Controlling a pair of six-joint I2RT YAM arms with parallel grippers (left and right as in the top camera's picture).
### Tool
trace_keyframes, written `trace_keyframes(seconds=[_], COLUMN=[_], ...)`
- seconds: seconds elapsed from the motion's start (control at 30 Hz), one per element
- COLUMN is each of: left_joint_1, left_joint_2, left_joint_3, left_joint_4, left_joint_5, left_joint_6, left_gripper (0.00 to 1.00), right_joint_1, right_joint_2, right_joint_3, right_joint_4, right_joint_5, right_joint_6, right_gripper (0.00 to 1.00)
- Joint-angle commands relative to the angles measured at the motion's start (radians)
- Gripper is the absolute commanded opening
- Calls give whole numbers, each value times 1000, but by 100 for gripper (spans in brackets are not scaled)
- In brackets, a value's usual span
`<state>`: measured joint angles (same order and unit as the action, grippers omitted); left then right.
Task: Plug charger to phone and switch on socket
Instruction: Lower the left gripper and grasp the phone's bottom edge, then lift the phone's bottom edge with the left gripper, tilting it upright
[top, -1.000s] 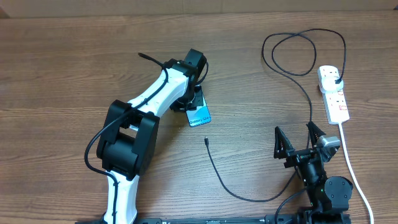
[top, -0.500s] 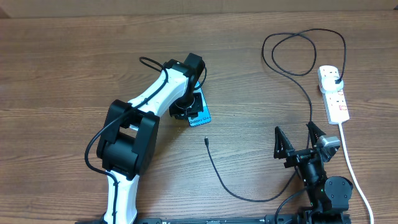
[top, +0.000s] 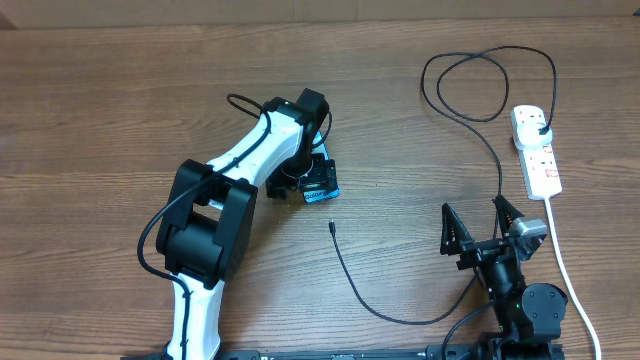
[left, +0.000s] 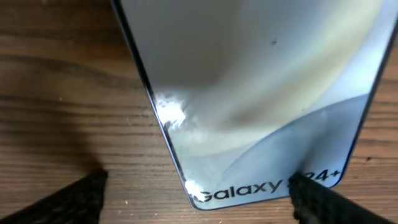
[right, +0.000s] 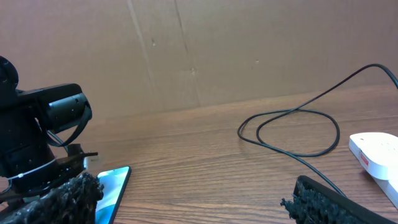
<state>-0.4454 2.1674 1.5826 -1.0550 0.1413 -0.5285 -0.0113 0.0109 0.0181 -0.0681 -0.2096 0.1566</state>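
Note:
The phone (top: 322, 191) lies flat on the wooden table, screen up, its light-blue end with the text towards me. My left gripper (top: 306, 179) hovers open right over it. In the left wrist view the phone (left: 261, 93) fills the upper frame; the left gripper (left: 196, 190) straddles its lower end, one fingertip (left: 314, 199) over its corner, the other on bare wood. The charger's tip (top: 330, 226) lies free below the phone, and its cable (top: 395, 318) loops round to the plug in the socket (top: 537, 158). My right gripper (top: 480, 225) stands open and empty near the front.
The black cable makes a large loop (top: 488, 85) at the back right, also seen as a cable loop (right: 292, 130) in the right wrist view. The socket's thick white cord (top: 566, 270) runs off the front right beside my right arm. A cardboard wall (right: 199, 50) backs the table.
My left gripper has opened and let go of the phone, which now rests on the table. The right arm, cable and socket have not moved.

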Motion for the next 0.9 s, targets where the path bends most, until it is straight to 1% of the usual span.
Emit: trace_keyframes(seconds=[0.0,0.4,0.57,0.87], left_joint_1=[0,0,0,-5], left_joint_2=[38,38,38,38], left_joint_3=[-18,-18,-19,-35], left_joint_4=[31,203,211,230], left_joint_5=[-15,-35,-109,-113], left_joint_6=[5,3,-55,-63], left_gripper=[100,100,100,100], right_joint_1=[5,5,5,5], right_joint_2=[-8,-8,-8,-8], right_joint_3=[-10,-10,-10,-10], right_joint_4=[6,6,6,6], right_joint_5=[6,6,6,6], right_joint_6=[-1,-1,-1,-1], right_gripper=[100,100,100,100])
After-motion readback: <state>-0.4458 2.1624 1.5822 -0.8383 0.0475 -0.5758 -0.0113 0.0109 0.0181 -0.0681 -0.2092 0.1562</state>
